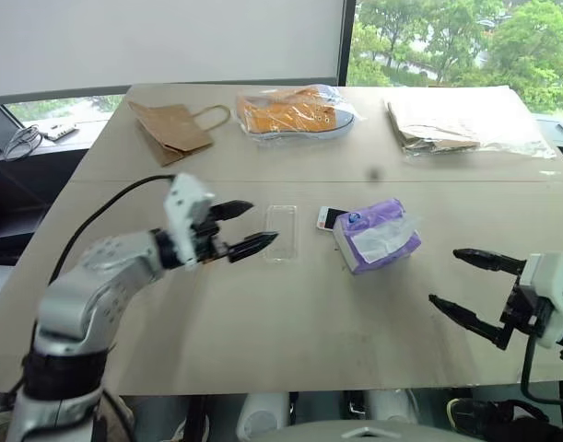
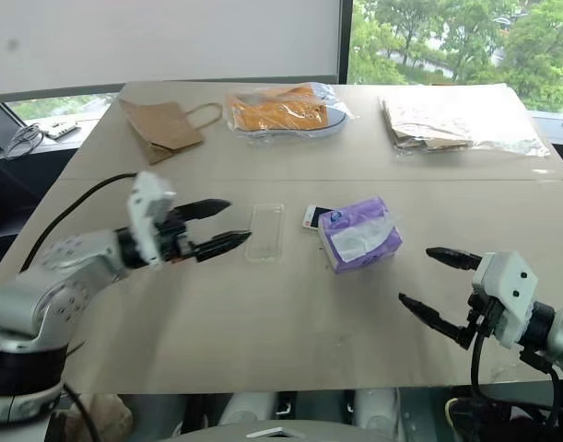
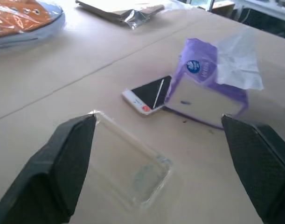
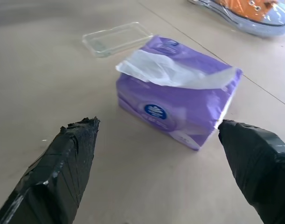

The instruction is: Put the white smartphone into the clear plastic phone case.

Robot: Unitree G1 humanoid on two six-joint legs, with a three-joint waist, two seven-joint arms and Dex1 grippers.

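Lying flat near the middle of the desk (image 1: 290, 313), the case (image 1: 280, 232) sat just beyond the tips of the left gripper (image 1: 248, 228), whose two black fingers stood spread wide with nothing between them; in the left wrist view the case (image 3: 128, 163) showed between and just past those fingers, apart from both. Its long axis ran from the desk's near edge toward the far edge, with its open side up as far as the glossy rim showed. The phone (image 1: 329, 218) lay screen up just to the right of the case, not touching it, its right end tucked under or against the purple tissue pack (image 1: 378, 236), so only part of it was visible; which of the two could not be told. In the left wrist view the phone (image 3: 148, 94) had its white end with a small reddish mark toward the case, and its long axis ran roughly across the desk, crosswise to the case. The right gripper (image 1: 465, 281) hovered over the near right part of the desk, fingers also wide apart and empty, aimed at the tissue pack and well apart from the phone. Along the far edge lay a brown paper bag (image 1: 170, 129), an orange shoe in clear plastic (image 1: 290, 112), and a bagged stack of brown paper (image 1: 456, 120).
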